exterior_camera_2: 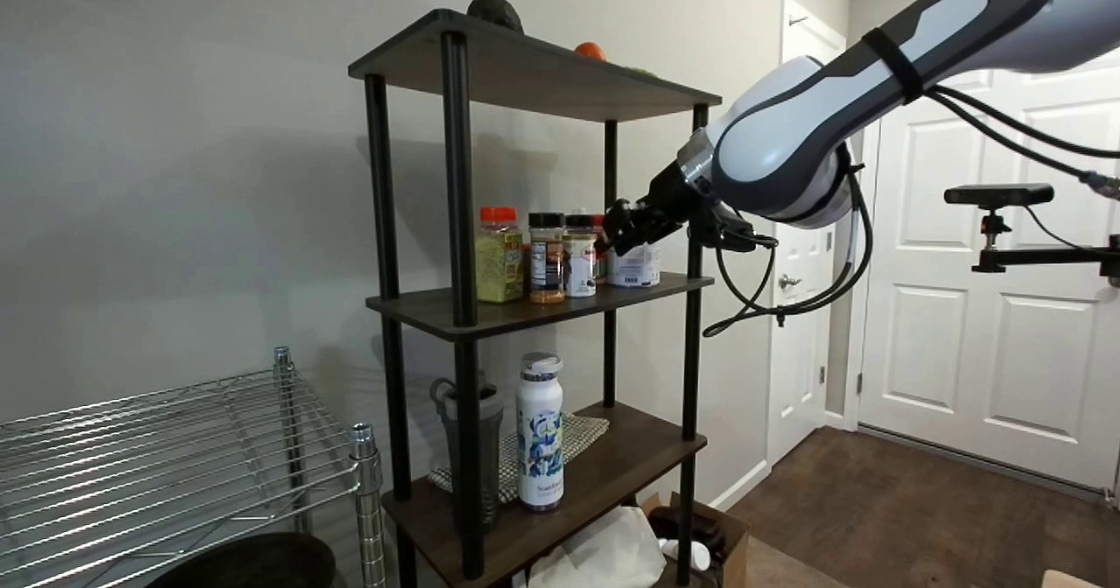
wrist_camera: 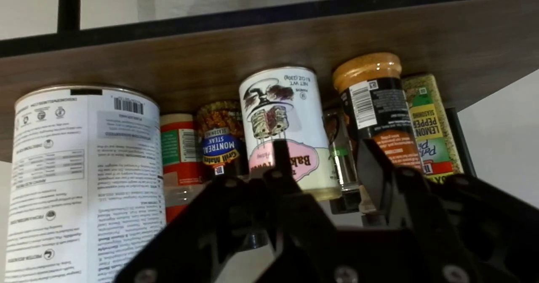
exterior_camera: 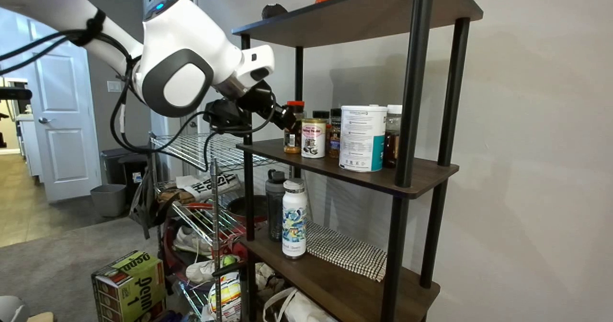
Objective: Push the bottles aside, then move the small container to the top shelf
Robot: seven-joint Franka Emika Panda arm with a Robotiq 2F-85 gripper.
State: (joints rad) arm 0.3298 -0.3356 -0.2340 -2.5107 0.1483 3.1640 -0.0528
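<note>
My gripper (exterior_camera: 286, 119) is open and empty at the middle board's front edge; it also shows at the jars (exterior_camera_2: 615, 227). In the upside-down wrist view, its fingers (wrist_camera: 327, 152) are apart, one before the white baking powder can (wrist_camera: 280, 118), one before the amber-brown bottle (wrist_camera: 370, 93). That dark-capped bottle stands upright (exterior_camera_2: 547, 260). A darker bottle (wrist_camera: 221, 135) with a blue and red label stands across the can (exterior_camera: 334, 135). A red jar (wrist_camera: 181, 148), seemingly the small container, is beside it, partly hidden (exterior_camera_2: 600, 251). The top shelf (exterior_camera: 364, 17) (exterior_camera_2: 542, 67) is above the gripper.
A big white canister (exterior_camera: 362, 137) stands beside the jars. A slim glass bottle (wrist_camera: 343, 161) and a lemon pepper jar (exterior_camera_2: 499, 260) stand near the can. Black posts (exterior_camera: 415, 82) frame the shelves. A dark round thing (exterior_camera_2: 494, 12) and an orange thing (exterior_camera_2: 591, 50) lie on top.
</note>
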